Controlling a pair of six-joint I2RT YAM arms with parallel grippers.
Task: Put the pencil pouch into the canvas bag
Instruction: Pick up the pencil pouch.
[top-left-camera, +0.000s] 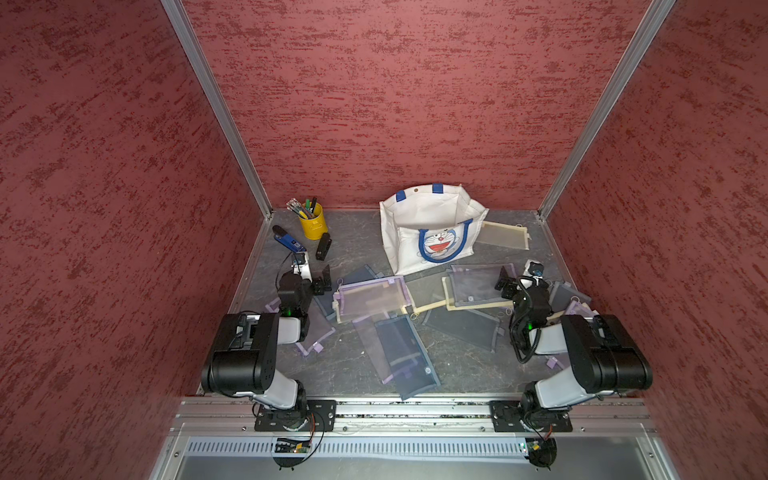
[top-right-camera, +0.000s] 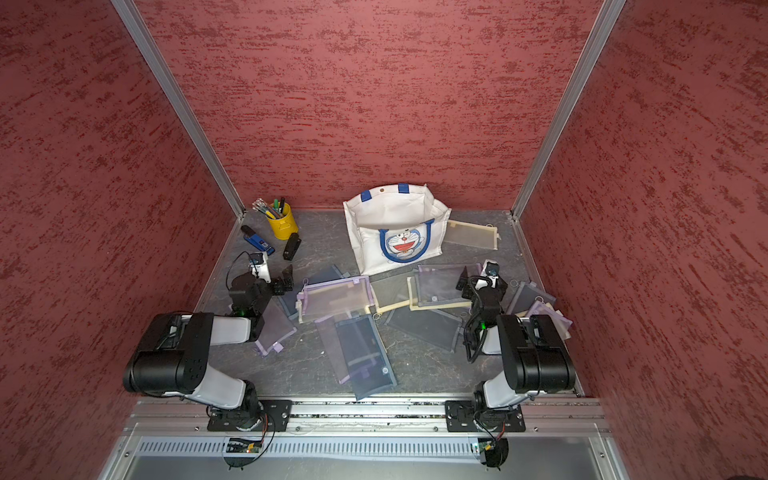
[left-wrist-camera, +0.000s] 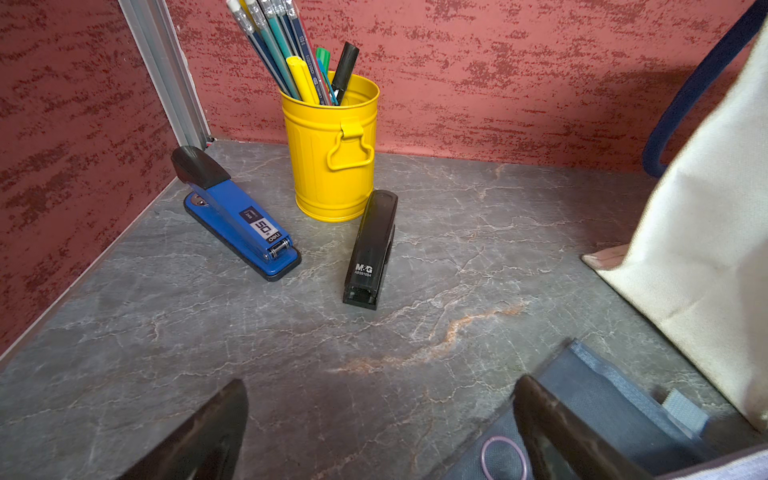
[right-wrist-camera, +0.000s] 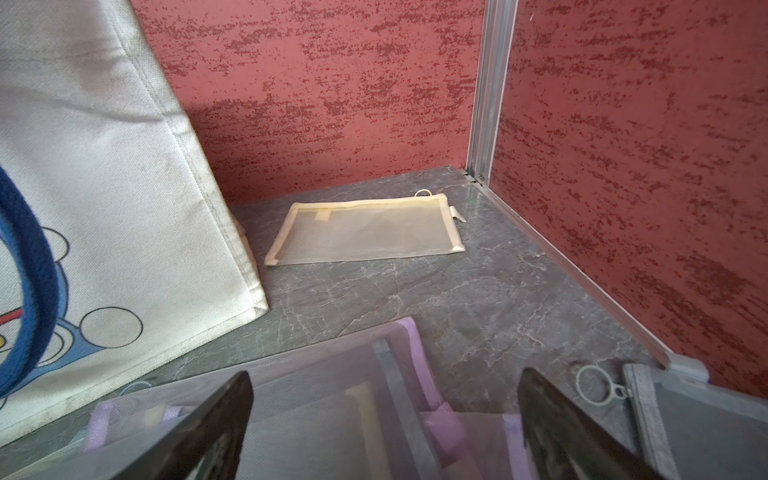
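Observation:
The white canvas bag (top-left-camera: 432, 232) (top-right-camera: 395, 232) with blue handles and a cat face stands upright and open-mouthed at the back middle. Several flat mesh pencil pouches lie overlapping in front of it, among them a purple-trimmed pouch (top-left-camera: 372, 297) and a navy pouch (top-left-camera: 407, 357). A cream pouch (top-left-camera: 503, 235) (right-wrist-camera: 365, 230) lies alone just to the bag's right. My left gripper (top-left-camera: 323, 279) (left-wrist-camera: 380, 382) hangs open over bare table beside a grey pouch (left-wrist-camera: 602, 399). My right gripper (top-left-camera: 504, 283) (right-wrist-camera: 385, 374) is open, empty, just above a lilac pouch (right-wrist-camera: 332, 395).
A yellow pen cup (top-left-camera: 312, 224) (left-wrist-camera: 332, 158), a blue stapler (top-left-camera: 289, 241) (left-wrist-camera: 237, 216) and a black stapler (top-left-camera: 323, 246) (left-wrist-camera: 370, 249) stand in the back left corner. Red walls close three sides.

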